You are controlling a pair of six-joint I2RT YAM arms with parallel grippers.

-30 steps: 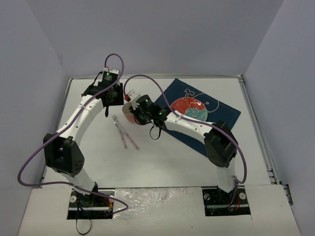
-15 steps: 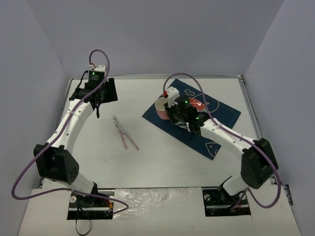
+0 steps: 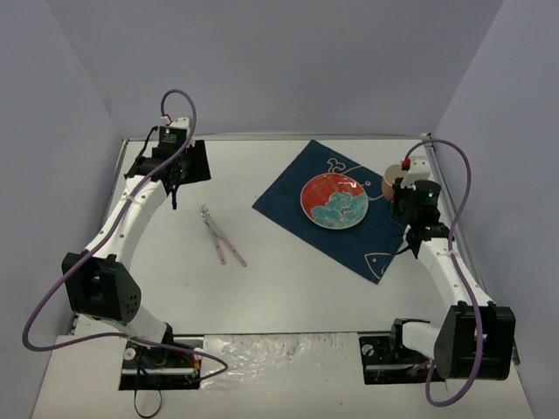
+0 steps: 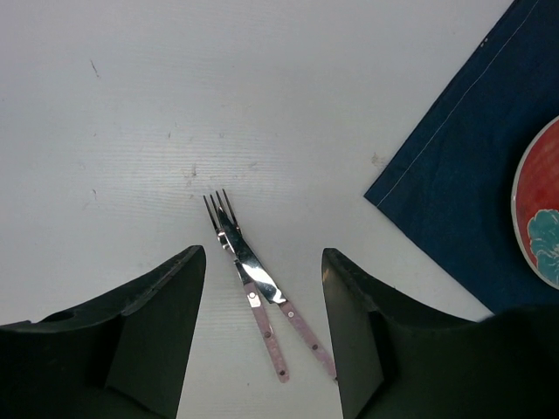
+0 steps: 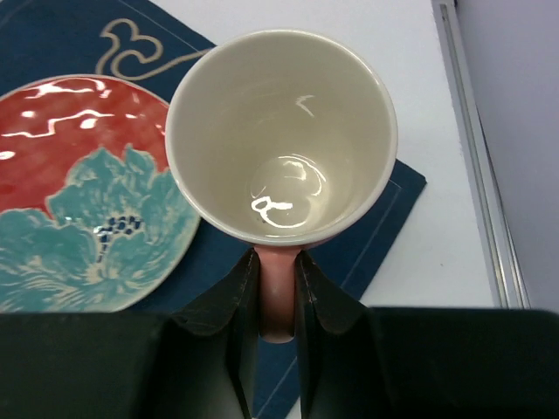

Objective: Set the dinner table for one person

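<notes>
White and matte, the dinner table (image 3: 288, 288) fills the floor of the enclosure, and two arm bases are bolted at its near edge. One purple cable runs along each arm, two in all.

Left of centre lie one fork (image 3: 204, 212) and one knife (image 3: 236, 253), both with pink handles. They cross near the fork's neck, tines pointing to the far side and handles splayed toward the near edge. Both rest on bare tabletop, well apart from the cloth.

Right of centre lies one dark blue placemat (image 3: 288, 196), turned diamond-wise, with white line drawings. On it sits one round plate (image 3: 333, 201), red with a teal flower, flat and just left of the mug.

The right gripper (image 3: 400, 190) is at the placemat's right far corner. Its fingers (image 5: 240, 305) are clamped on the pink handle of one mug (image 5: 279, 131), which is upright, cream inside and empty. The rim overlaps the cloth's corner and bare table; whether the base touches down cannot be told. A metal rail (image 5: 476, 175) runs along the table's right edge just beyond.

The left gripper (image 3: 175, 199) hangs at the far left, fingers (image 4: 166, 305) parted with nothing between them. In the left wrist view, cutlery shows through the gap below.

Pale lavender walls (image 3: 288, 70) close the left, far and right sides. Nothing stands between cutlery and placemat.
</notes>
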